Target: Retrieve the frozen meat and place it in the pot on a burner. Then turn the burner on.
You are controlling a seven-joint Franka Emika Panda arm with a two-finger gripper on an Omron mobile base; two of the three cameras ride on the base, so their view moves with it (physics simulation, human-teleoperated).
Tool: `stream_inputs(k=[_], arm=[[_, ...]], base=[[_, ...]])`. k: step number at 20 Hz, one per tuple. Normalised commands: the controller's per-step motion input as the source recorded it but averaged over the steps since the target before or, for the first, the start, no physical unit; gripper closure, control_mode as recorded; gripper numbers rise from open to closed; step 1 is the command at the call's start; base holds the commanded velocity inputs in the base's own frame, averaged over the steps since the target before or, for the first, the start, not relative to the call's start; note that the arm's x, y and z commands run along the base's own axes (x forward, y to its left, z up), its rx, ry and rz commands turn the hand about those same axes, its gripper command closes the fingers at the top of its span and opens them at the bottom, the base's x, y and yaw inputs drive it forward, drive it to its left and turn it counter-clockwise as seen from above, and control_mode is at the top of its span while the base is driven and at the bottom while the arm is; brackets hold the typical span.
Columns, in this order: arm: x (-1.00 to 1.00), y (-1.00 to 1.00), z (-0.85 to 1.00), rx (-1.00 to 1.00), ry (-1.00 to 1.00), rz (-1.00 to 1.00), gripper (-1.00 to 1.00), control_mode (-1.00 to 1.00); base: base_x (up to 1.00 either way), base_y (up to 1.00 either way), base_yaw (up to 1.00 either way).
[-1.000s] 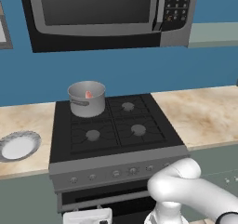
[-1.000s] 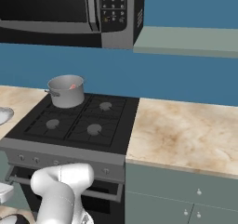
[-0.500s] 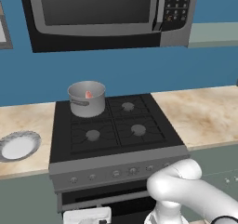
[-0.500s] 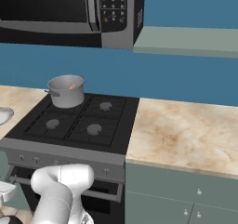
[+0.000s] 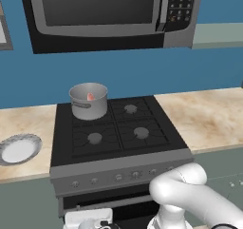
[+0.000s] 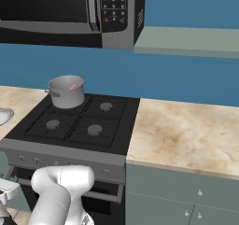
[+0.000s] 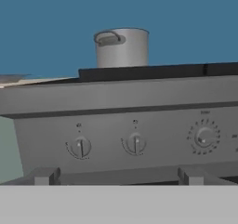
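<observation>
- Meat sits inside the pot, a reddish scrap just under the rim; from the right base camera it shows as a pink fleck in the same pot.
- Pot stands on the back-left burner of the stove, touching the grate, upright, handle toward the stove's front.
- Plate lies on the counter left of the stove, well apart from the pot.
- Since a second ago: pot, meat and plate unmoved relative to the stove; my arm has stayed low in front of the stove.
- My judgement: placing is done, only the burner remains.
- Hand camera faces the stove's front panel: knobs in a row below the pot.
- My pincer: I cannot tell whether apart or together.
</observation>
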Motion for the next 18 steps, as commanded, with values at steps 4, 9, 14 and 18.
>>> stream_inputs(k=[4, 9, 14, 18], arm=[[0.26, -0.04, -0.09, 0.0, 0.0, 0.0, -1.0, -1.0], [0.15, -0.07, -0.1, 0.0, -0.02, 0.0, -1.0, -1.0], [0.09, -0.15, -0.05, 0.0, -0.04, 0.0, -1.0, -1.0], [0.11, -0.17, -0.01, 0.0, -0.01, 0.0, -1.0, -1.0]], base=[[0.0, 0.0, 0.0], [0.0, 0.0, 0.0], [0.0, 0.0, 0.0], [0.0, 0.0, 0.0]])
